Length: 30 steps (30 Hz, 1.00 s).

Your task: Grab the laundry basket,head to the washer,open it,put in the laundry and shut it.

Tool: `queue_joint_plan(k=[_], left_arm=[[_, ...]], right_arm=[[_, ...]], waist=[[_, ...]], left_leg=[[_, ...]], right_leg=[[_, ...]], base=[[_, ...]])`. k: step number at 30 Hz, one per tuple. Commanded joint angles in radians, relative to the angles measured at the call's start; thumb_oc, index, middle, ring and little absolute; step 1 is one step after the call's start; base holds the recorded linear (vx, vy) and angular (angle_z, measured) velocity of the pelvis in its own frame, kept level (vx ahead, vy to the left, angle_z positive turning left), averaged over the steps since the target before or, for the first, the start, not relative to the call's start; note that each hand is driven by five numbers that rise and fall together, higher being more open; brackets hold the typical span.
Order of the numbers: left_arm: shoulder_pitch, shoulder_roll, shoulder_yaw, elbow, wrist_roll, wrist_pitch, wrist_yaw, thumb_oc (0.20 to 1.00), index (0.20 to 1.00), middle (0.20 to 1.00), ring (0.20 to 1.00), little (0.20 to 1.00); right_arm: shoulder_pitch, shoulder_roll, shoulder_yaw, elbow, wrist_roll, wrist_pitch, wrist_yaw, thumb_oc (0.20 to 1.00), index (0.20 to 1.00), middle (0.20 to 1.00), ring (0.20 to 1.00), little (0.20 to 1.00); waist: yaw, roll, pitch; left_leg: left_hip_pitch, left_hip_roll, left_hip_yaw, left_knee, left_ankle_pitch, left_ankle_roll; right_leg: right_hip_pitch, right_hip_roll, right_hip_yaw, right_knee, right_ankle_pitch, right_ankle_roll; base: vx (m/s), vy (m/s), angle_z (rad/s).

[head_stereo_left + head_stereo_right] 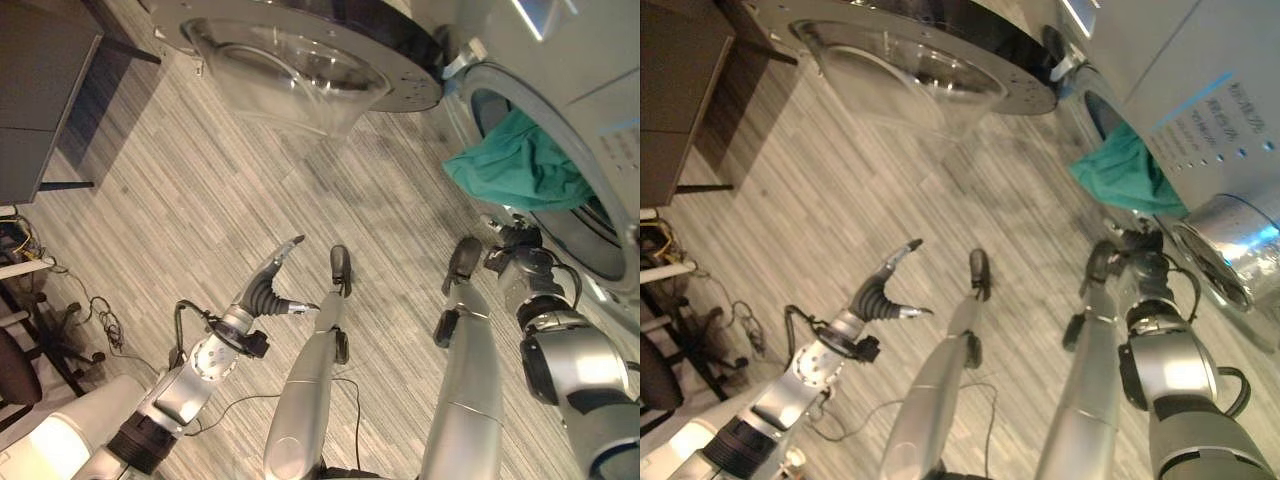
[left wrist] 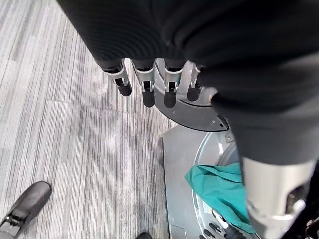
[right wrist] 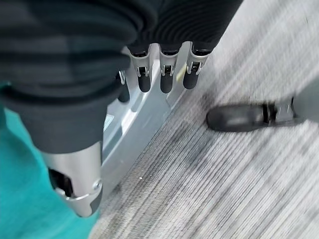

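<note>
At the far left of the head views a dark cabinet (image 1: pixel 40 90) is seen standing on the striped grey floor (image 1: pixel 200 200). The left hand (image 1: pixel 268 285) is held in the air above the floor, well apart from the washer, with its fingers (image 2: pixel 144 87) relaxed and nearly straight and nothing grasped in them. Further right, the washer door (image 1: pixel 300 60) is swung wide open, its clear domed glass turned toward the room. The washer (image 1: pixel 590 110) is seen at the right edge, and the green laundry (image 1: pixel 515 165) is draped in the drum opening, part of it hanging out over the lower rim. The right hand (image 1: pixel 510 240) is held just below that rim, close to the hanging cloth; in its wrist view its fingers (image 3: pixel 167 74) are seen loosely extended beside the silver rim, with nothing gripped, and the green cloth is seen next to the thumb.
</note>
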<state>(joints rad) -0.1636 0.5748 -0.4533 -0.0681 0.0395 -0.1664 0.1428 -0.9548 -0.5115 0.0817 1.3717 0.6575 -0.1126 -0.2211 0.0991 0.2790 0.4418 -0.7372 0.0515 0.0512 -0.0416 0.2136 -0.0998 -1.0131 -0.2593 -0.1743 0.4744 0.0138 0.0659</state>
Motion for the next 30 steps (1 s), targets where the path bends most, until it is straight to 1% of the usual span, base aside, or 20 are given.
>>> queue_joint_plan(k=[1,4,7,11,12,14,18,19,20,21,22,23,24,25,26,27,28,30], left_arm=[[-0.003,0.001,-0.017,-0.037,-0.004,-0.027,0.004,1.000,1.000,1.000,1.000,1.000],[-0.010,-0.002,-0.033,-0.032,0.013,-0.025,0.009,1.000,1.000,1.000,1.000,1.000],[-0.026,-0.008,-0.049,-0.029,0.008,-0.028,0.012,1.000,1.000,1.000,1.000,1.000],[-0.047,-0.008,-0.059,-0.044,0.008,-0.031,0.013,1.000,1.000,1.000,1.000,1.000],[-0.049,-0.008,-0.061,-0.044,0.008,-0.030,0.013,1.000,1.000,1.000,1.000,1.000],[-0.059,-0.011,-0.076,-0.045,0.018,-0.033,0.012,1.000,1.000,1.000,1.000,1.000],[-0.066,-0.008,-0.082,-0.045,0.026,-0.035,0.016,1.000,1.000,1.000,1.000,1.000],[-0.063,-0.006,-0.081,-0.047,0.032,-0.035,0.023,1.000,1.000,1.000,1.000,1.000],[-0.060,-0.003,-0.078,-0.049,0.035,-0.036,0.028,1.000,1.000,1.000,1.000,1.000],[-0.058,0.002,-0.076,-0.049,0.041,-0.035,0.033,1.000,1.000,1.000,1.000,1.000],[-0.057,0.004,-0.073,-0.051,0.047,-0.034,0.037,1.000,1.000,1.000,1.000,1.000],[-0.057,0.004,-0.073,-0.051,0.047,-0.034,0.037,1.000,1.000,1.000,1.000,1.000],[-0.056,0.011,-0.066,-0.049,0.060,-0.031,0.042,1.000,1.000,1.000,1.000,1.000],[-0.056,0.010,-0.059,-0.049,0.063,-0.028,0.045,1.000,1.000,1.000,1.000,1.000],[-0.055,0.011,-0.054,-0.049,0.066,-0.027,0.047,1.000,1.000,1.000,1.000,1.000],[-0.054,0.010,-0.053,-0.046,0.069,-0.026,0.048,1.000,1.000,1.000,1.000,1.000],[-0.054,0.010,-0.053,-0.045,0.070,-0.027,0.049,1.000,1.000,1.000,1.000,1.000],[-0.053,0.006,-0.056,-0.031,0.072,-0.023,0.048,1.000,1.000,1.000,1.000,1.000]], right_arm=[[-0.090,-0.047,0.017,-0.037,0.070,-0.078,-0.013,1.000,1.000,1.000,1.000,1.000],[-0.117,-0.028,0.013,-0.048,0.104,-0.094,-0.017,1.000,1.000,1.000,1.000,1.000],[-0.158,-0.034,0.002,-0.059,0.149,-0.112,-0.025,1.000,1.000,1.000,1.000,1.000],[-0.210,-0.068,-0.056,-0.065,0.262,-0.145,-0.021,1.000,1.000,1.000,1.000,1.000],[-0.212,-0.072,-0.056,-0.061,0.265,-0.146,-0.018,1.000,1.000,1.000,1.000,1.000],[-0.269,-0.097,-0.058,-0.048,0.337,-0.153,0.002,1.000,1.000,1.000,1.000,1.000],[-0.323,-0.127,-0.036,-0.048,0.368,-0.163,-0.001,1.000,1.000,1.000,1.000,1.000],[-0.338,-0.155,-0.032,-0.067,0.380,-0.179,-0.014,0.893,0.893,0.893,0.893,0.893],[-0.343,-0.174,-0.032,-0.076,0.379,-0.188,-0.023,0.849,0.849,0.849,0.849,0.849],[-0.350,-0.196,-0.024,-0.087,0.370,-0.195,-0.035,0.605,0.605,0.605,0.605,0.605],[-0.355,-0.212,-0.015,-0.094,0.357,-0.196,-0.046,0.523,0.523,0.523,0.523,0.523],[-0.356,-0.212,-0.014,-0.094,0.356,-0.196,-0.046,0.504,0.504,0.504,0.504,0.504],[-0.368,-0.241,0.004,-0.111,0.338,-0.199,-0.056,0.473,0.473,0.473,0.473,0.473],[-0.368,-0.251,0.012,-0.131,0.335,-0.202,-0.059,0.413,0.413,0.413,0.413,0.413],[-0.363,-0.258,0.020,-0.153,0.332,-0.204,-0.057,0.379,0.379,0.379,0.379,0.379],[-0.355,-0.262,0.031,-0.185,0.322,-0.211,-0.058,0.319,0.319,0.319,0.319,0.319],[-0.351,-0.260,0.030,-0.190,0.320,-0.210,-0.062,0.213,0.213,0.213,0.213,0.213],[-0.344,-0.270,0.050,-0.255,0.287,-0.231,-0.075,0.200,0.200,0.200,0.200,0.200]], waist=[[0.015,0.022,0.006],[0.029,0.023,0.000],[0.043,0.028,-0.007],[0.065,0.043,-0.015],[0.067,0.044,-0.017],[0.087,0.051,-0.028],[0.100,0.050,-0.033],[0.102,0.050,-0.034],[0.102,0.049,-0.035],[0.100,0.047,-0.035],[0.098,0.047,-0.034],[0.098,0.047,-0.034],[0.093,0.040,-0.033],[0.090,0.035,-0.031],[0.085,0.028,-0.030],[0.078,0.020,-0.029],[0.077,0.019,-0.028],[0.060,0.000,-0.028]], left_leg=[[-0.028,-0.004,0.037,0.128,-0.160,-0.009],[-0.032,-0.013,0.032,0.133,-0.167,-0.006],[-0.038,-0.022,0.023,0.139,-0.171,-0.003],[-0.052,-0.034,0.010,0.145,-0.175,-0.001],[-0.055,-0.034,0.009,0.146,-0.175,-0.001],[-0.076,-0.037,0.000,0.156,-0.176,0.000],[-0.090,-0.037,-0.008,0.163,-0.176,-0.001],[-0.093,-0.037,-0.010,0.165,-0.174,-0.003],[-0.093,-0.037,-0.011,0.164,-0.173,-0.005],[-0.093,-0.037,-0.011,0.162,-0.170,-0.006],[-0.093,-0.037,-0.013,0.159,-0.168,-0.007],[-0.093,-0.037,-0.013,0.159,-0.168,-0.007],[-0.093,-0.037,-0.012,0.156,-0.167,-0.009],[-0.090,-0.036,-0.009,0.152,-0.166,-0.009],[-0.089,-0.036,-0.008,0.151,-0.167,-0.009],[-0.085,-0.034,-0.005,0.149,-0.167,-0.009],[-0.083,-0.034,-0.004,0.148,-0.167,-0.009],[-0.074,-0.032,0.000,0.145,-0.169,-0.009]], right_leg=[[0.101,0.024,0.073,-0.175,-0.025,0.102],[0.108,0.017,0.070,-0.177,-0.026,0.104],[0.116,0.010,0.064,-0.178,-0.029,0.106],[0.111,-0.001,0.058,-0.168,-0.037,0.113],[0.108,-0.001,0.057,-0.166,-0.038,0.113],[0.093,-0.008,0.050,-0.150,-0.048,0.116],[0.084,-0.012,0.045,-0.141,-0.054,0.117],[0.083,-0.012,0.044,-0.140,-0.054,0.117],[0.083,-0.012,0.045,-0.141,-0.055,0.117],[0.081,-0.012,0.045,-0.140,-0.054,0.118],[0.081,-0.011,0.046,-0.140,-0.054,0.118],[0.081,-0.011,0.046,-0.140,-0.054,0.118],[0.083,-0.010,0.045,-0.145,-0.051,0.116],[0.088,-0.009,0.045,-0.153,-0.048,0.115],[0.090,-0.006,0.045,-0.157,-0.046,0.114],[0.095,-0.004,0.044,-0.164,-0.043,0.113],[0.097,-0.003,0.045,-0.166,-0.042,0.113],[0.108,0.003,0.046,-0.181,-0.035,0.111]], base=[[0.01,0.058,0.07],[0.01,0.058,0.06],[0.00,0.046,0.05],[0.00,0.043,0.06],[0.00,0.015,0.08],[-0.01,0.006,0.11],[0.00,-0.019,0.12],[0.00,-0.013,0.07],[0.00,-0.013,0.09],[-0.01,-0.010,0.15],[-0.01,-0.003,0.14],[-0.01,-0.004,0.12],[-0.01,-0.007,0.06],[-0.01,-0.014,0.04],[0.00,0.000,0.00],[0.00,0.000,0.00],[0.00,0.000,0.00],[0.00,0.000,0.00]])
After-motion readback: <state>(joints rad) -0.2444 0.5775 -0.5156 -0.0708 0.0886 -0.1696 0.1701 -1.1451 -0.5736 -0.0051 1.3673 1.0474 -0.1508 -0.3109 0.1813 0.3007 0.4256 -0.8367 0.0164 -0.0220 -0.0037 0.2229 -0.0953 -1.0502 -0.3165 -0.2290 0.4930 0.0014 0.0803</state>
